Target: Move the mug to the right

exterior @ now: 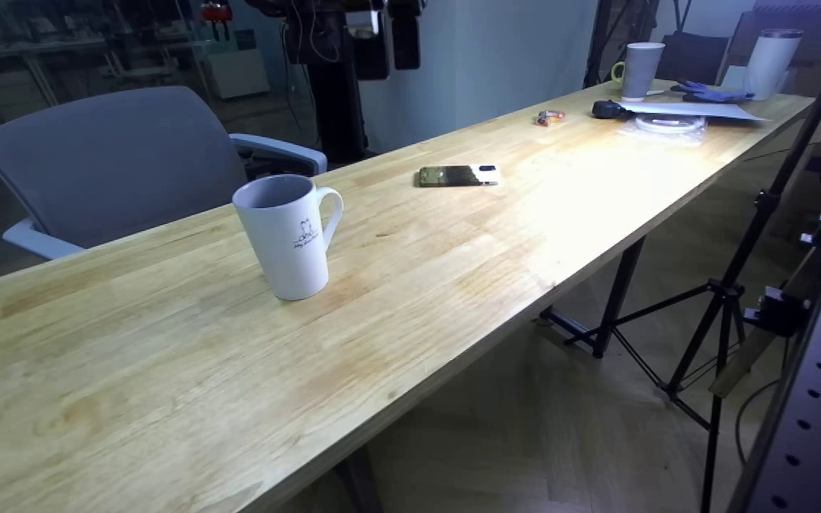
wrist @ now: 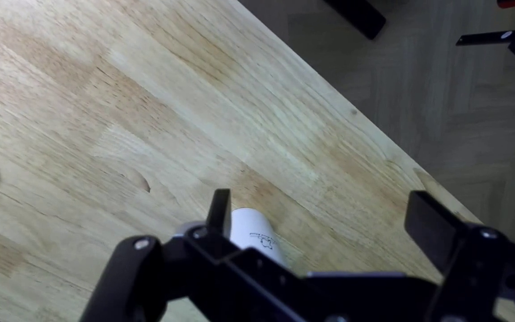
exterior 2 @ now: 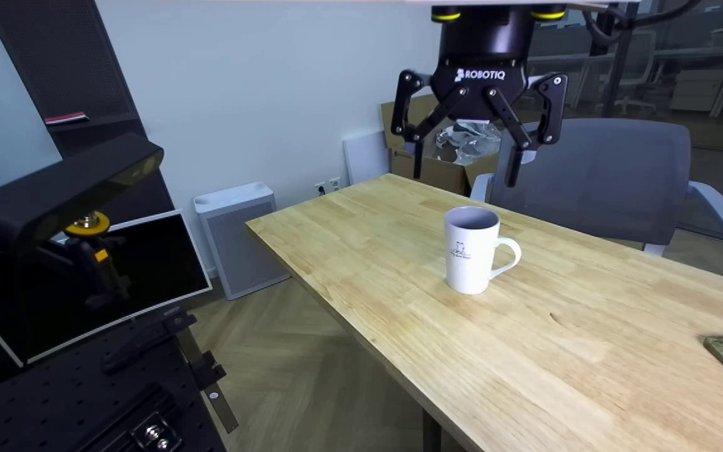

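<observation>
The white mug stands upright on the wooden table in both exterior views [exterior: 279,242] [exterior 2: 467,263]. It has a grey inside, a small dark print and one looped handle. My gripper [exterior 2: 465,171] is open and empty, above the mug and apart from it in an exterior view. In the wrist view, the mug [wrist: 252,228] is partly hidden behind the left finger and linkage of the open gripper [wrist: 322,203]. Most of its handle is hidden there. The gripper shows at the top of the exterior view with the far table end.
A patterned phone-like object [exterior: 457,176] lies on the table [exterior: 168,370] near the mug. A grey cup [exterior: 641,71], a white tumbler [exterior: 772,65], papers and a blue glove [exterior: 711,92] stand or lie at the far end. A chair [exterior 2: 594,182] stands against one long edge.
</observation>
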Available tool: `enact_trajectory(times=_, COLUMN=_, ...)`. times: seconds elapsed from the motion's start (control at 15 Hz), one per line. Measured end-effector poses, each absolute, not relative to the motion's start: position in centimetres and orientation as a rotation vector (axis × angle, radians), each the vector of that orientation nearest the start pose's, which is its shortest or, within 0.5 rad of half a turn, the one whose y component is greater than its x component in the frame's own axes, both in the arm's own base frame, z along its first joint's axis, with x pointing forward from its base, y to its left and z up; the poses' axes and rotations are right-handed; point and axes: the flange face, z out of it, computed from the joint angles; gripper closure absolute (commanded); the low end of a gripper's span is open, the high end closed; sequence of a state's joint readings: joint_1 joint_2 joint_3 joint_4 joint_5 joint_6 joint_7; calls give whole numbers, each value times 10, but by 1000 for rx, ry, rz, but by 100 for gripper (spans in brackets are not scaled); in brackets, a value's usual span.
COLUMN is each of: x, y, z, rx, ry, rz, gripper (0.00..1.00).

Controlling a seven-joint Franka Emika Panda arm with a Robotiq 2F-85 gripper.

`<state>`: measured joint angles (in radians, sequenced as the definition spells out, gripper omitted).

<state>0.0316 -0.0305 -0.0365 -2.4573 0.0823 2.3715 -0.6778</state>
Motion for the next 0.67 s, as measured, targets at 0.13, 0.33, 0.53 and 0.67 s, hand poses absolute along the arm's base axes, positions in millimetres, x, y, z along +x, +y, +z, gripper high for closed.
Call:
enact_trajectory(times=0.13, x=479, y=11, z=297, rx=-2930, ry=-949, rz=32, gripper=0)
enact_trajectory(times=0.33, x=496, y=28, z=288, rx=-2937, ry=-971, rz=-23, gripper=0)
enact_trajectory(times=0.53, x=515, y=46, z=281, rx=-2942, ry=-972, rz=-90, gripper=0)
enact_trajectory(times=0.67, x=525, y=58, z=275, rx=-2938, ry=-977, rz=-108, gripper=0)
